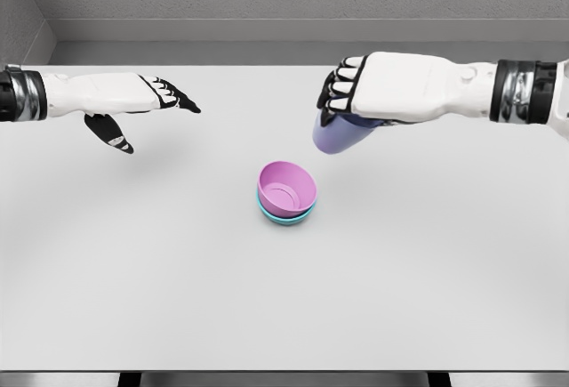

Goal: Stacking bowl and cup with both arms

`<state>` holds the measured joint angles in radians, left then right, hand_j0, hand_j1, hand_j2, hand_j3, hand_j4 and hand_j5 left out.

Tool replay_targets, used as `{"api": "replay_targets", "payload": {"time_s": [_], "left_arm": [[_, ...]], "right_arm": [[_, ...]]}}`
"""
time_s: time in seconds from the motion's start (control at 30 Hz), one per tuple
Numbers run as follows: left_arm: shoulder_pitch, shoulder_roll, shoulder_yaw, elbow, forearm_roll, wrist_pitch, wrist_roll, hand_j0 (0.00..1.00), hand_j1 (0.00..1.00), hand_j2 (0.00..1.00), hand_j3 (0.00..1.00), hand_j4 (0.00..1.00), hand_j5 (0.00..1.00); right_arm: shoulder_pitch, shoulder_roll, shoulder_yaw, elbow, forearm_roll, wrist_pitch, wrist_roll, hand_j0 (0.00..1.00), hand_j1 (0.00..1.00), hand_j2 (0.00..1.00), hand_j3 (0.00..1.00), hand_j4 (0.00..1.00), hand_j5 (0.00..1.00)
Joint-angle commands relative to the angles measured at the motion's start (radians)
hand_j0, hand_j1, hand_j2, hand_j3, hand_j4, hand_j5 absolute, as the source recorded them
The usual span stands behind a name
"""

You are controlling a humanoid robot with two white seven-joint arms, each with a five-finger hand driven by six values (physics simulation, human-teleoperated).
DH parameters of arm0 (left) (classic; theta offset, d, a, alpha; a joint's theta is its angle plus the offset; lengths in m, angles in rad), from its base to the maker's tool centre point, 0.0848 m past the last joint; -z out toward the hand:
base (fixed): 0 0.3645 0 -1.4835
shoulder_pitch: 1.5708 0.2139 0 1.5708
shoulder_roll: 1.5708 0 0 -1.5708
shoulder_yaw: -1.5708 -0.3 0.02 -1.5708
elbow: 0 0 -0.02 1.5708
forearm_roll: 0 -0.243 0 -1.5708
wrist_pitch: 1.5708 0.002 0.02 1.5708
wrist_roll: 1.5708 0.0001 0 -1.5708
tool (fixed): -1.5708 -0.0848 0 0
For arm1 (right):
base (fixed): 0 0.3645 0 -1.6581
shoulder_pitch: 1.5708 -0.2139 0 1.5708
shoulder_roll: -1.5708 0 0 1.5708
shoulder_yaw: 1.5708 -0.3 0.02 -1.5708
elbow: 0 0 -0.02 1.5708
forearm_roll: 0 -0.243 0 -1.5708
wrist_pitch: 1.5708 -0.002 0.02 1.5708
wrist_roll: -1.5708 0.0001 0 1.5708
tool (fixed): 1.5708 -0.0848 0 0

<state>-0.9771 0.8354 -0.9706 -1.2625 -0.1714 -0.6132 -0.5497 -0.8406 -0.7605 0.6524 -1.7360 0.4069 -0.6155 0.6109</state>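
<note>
Two bowls sit nested near the middle of the white desk [133,298]: we see a pink bowl [287,188] tipped slightly inside a teal bowl [284,217], of which only the lower rim shows. The right robot hand [351,93] comes in from the right edge, palm down, fingers curled and clamped on a lavender cup [339,136]. We see the cup held off the desk, tilted, its lower end pointing down and left, up and to the right of the bowls and apart from them. A faint shadow lies on the desk under that side. The left robot hand [142,102] comes in from the left edge, hovering above the desk, well apart from the bowls. Its fingers [178,100] are stretched out flat and spread toward the right, thumb hanging down below the palm, holding nothing. We note black fingertips on both hands and white forearms with dark and metal wrist bands. Behind the desk we see a grey wall.
</note>
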Motion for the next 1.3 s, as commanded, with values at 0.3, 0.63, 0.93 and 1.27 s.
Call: {"api": "replay_targets", "payload": {"time_s": [0.3,0.63,0.93,1.27], "left_arm": [[0.0,0.001,0.001,0.0,0.006,0.002,-0.001,1.0,1.0,1.0,1.0,1.0,1.0],[0.0,0.001,0.001,0.0,0.006,0.002,0.001,1.0,1.0,1.0,1.0,1.0,1.0],[0.0,0.001,0.001,-0.002,0.006,0.002,0.001,1.0,1.0,1.0,1.0,1.0,1.0],[0.0,0.001,0.001,0.0,0.006,0.002,0.001,1.0,1.0,1.0,1.0,1.0,1.0]], "right_arm": [[-0.025,0.067,0.107,-0.022,-0.007,0.005,0.0,0.46,0.46,0.46,0.46,0.46,0.46],[-0.02,0.078,0.147,-0.022,-0.007,0.005,0.0,0.46,0.46,0.46,0.46,0.46,0.46],[-0.003,0.096,0.165,-0.02,-0.007,0.005,0.0,0.46,0.46,0.46,0.46,0.46,0.46],[-0.006,0.112,0.161,-0.005,0.0,0.005,0.0,0.47,0.47,0.47,0.47,0.47,0.47]]}}
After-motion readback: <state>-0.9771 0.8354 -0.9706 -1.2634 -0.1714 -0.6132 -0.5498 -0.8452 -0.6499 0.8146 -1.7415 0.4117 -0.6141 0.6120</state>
